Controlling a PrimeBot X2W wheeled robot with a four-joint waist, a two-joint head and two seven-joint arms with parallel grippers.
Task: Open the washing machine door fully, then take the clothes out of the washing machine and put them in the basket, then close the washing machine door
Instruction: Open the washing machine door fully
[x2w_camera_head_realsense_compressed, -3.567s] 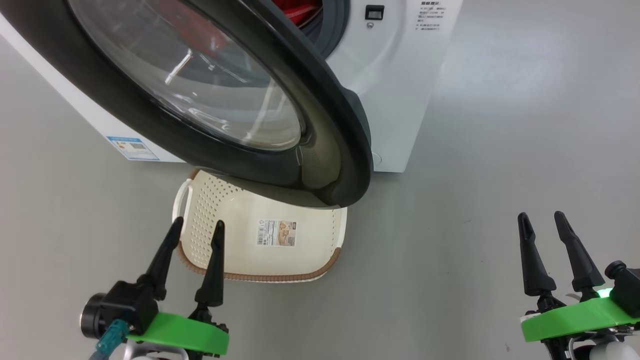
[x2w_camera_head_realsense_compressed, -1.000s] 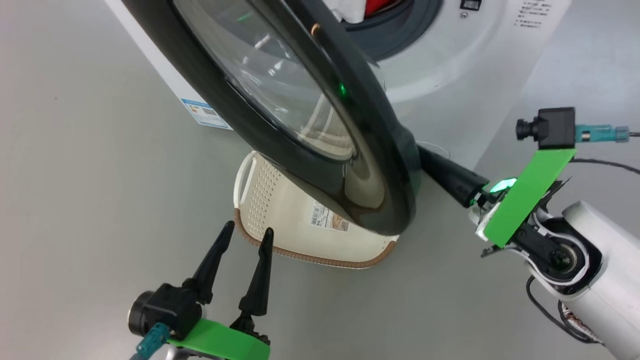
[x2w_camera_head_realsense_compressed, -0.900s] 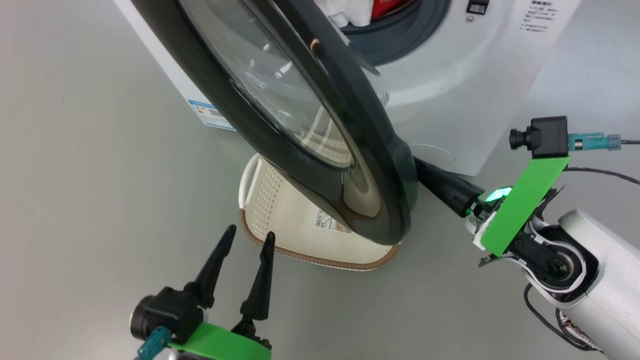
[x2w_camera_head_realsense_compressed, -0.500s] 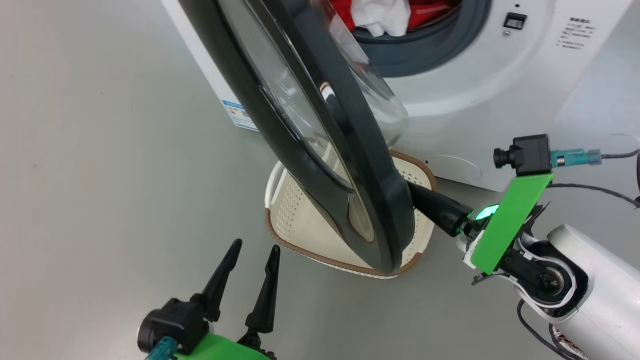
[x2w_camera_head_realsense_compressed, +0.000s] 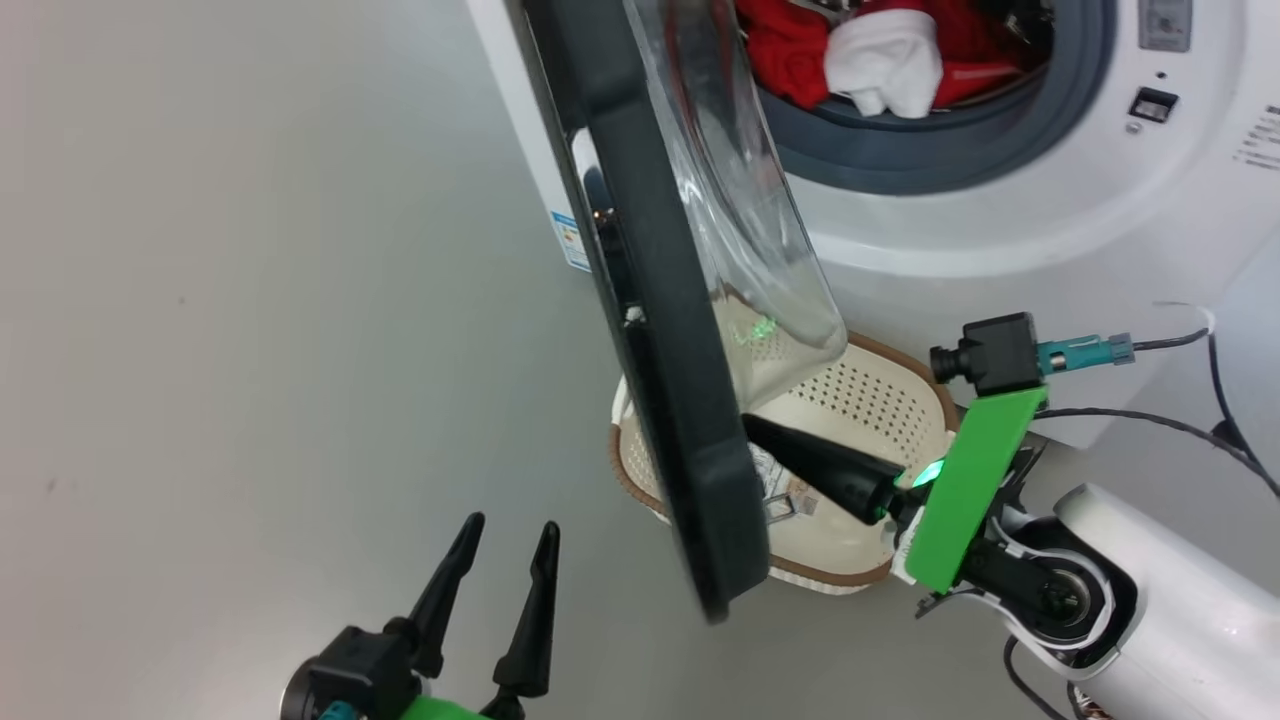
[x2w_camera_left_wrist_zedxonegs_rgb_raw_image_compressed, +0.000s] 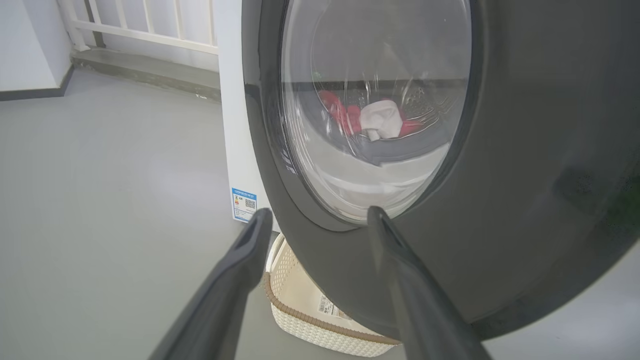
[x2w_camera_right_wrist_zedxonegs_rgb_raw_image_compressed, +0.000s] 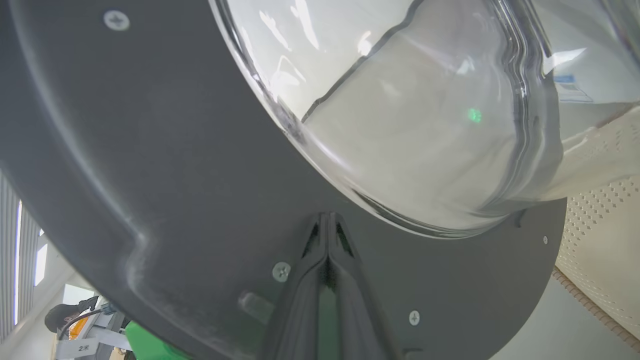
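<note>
The washing machine door (x2w_camera_head_realsense_compressed: 655, 330) stands edge-on to the head view, swung well out from the white washing machine (x2w_camera_head_realsense_compressed: 1000, 230), its glass bowl (x2w_camera_head_realsense_compressed: 745, 200) bulging to the right. My right gripper (x2w_camera_head_realsense_compressed: 750, 424) is shut, and its tip rests against the door's inner face (x2w_camera_right_wrist_zedxonegs_rgb_raw_image_compressed: 200, 165) just below the glass; the shut fingertips (x2w_camera_right_wrist_zedxonegs_rgb_raw_image_compressed: 327, 220) touch the dark ring. Red and white clothes (x2w_camera_head_realsense_compressed: 880, 55) lie in the drum mouth. The cream basket (x2w_camera_head_realsense_compressed: 880, 395) sits on the floor under the door. My left gripper (x2w_camera_head_realsense_compressed: 512, 525) hangs open, outside the door (x2w_camera_left_wrist_zedxonegs_rgb_raw_image_compressed: 525, 175), holding nothing.
Grey floor spreads to the left of the machine. A blue label (x2w_camera_head_realsense_compressed: 568, 240) is on the machine's side. A white railing (x2w_camera_left_wrist_zedxonegs_rgb_raw_image_compressed: 150, 30) runs along the far wall. Cables (x2w_camera_head_realsense_compressed: 1180, 420) trail from my right wrist near the machine's front.
The door has swung further open, from slanted to nearly edge-on, with my shut right gripper following against its inner side. The head camera has shifted too. My left gripper stays open and low.
</note>
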